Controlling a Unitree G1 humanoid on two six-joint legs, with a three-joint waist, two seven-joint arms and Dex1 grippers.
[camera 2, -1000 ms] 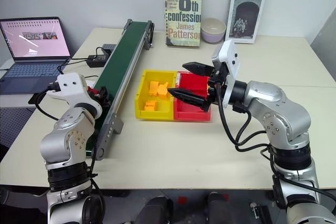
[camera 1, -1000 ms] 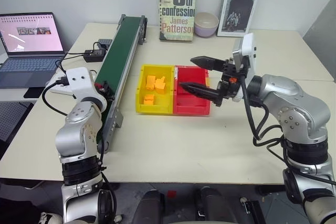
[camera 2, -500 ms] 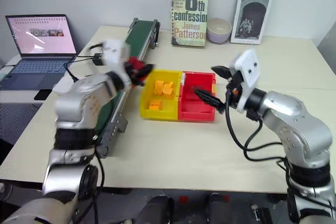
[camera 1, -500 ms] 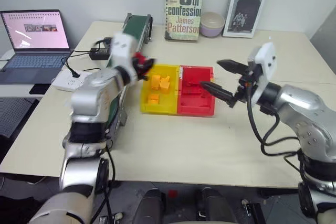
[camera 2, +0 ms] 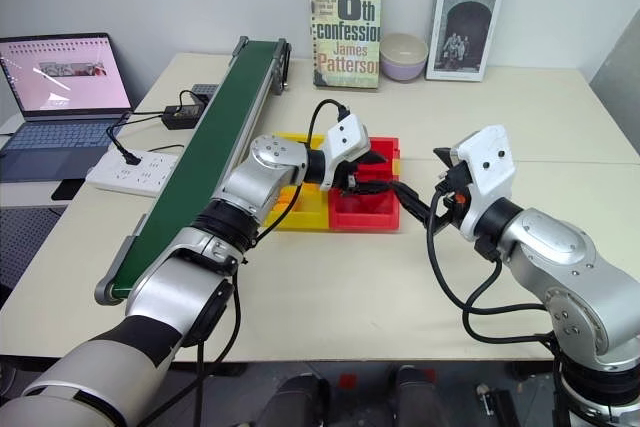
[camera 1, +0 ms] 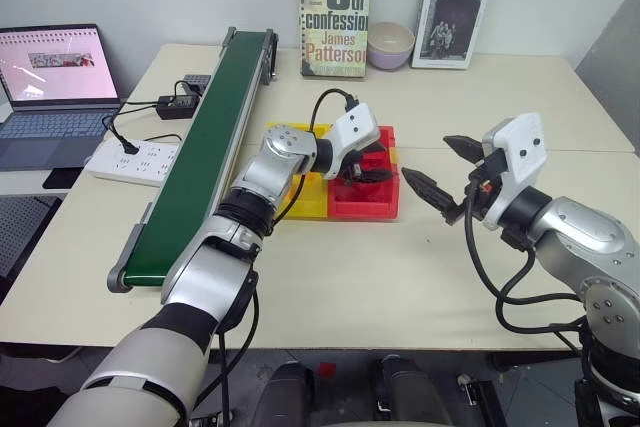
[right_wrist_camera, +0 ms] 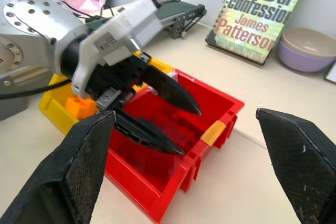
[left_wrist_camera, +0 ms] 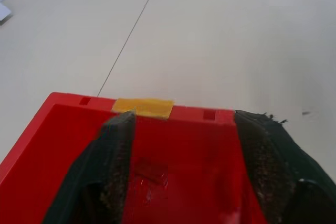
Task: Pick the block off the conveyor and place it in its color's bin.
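My left gripper (camera 1: pixel 380 164) reaches across the yellow bin and hangs open over the red bin (camera 1: pixel 362 209), its fingers (right_wrist_camera: pixel 168 90) apart with nothing between them. In the left wrist view the two fingertips (left_wrist_camera: pixel 123 129) frame the bin's red floor and far rim (left_wrist_camera: pixel 68 100). I cannot tell the block apart from that red floor. The conveyor (camera 1: pixel 205 157) runs along the table's left side, and its dark green belt is bare. To the right of the red bin, my right gripper (camera 1: pixel 425 155) is wide open and points at it, empty.
The yellow bin (right_wrist_camera: pixel 58 98) with orange blocks (right_wrist_camera: pixel 79 106) touches the red bin's left side. A laptop (camera 1: pixel 55 72), a power strip (camera 1: pixel 135 157) and a black adapter (camera 1: pixel 180 105) lie left of the conveyor. Two books (camera 1: pixel 335 17) and a bowl (camera 1: pixel 390 44) stand at the back.
My left arm swung from the conveyor to over the red bin. It held the red block about a second ago and is now open. The right gripper drew back to the right.
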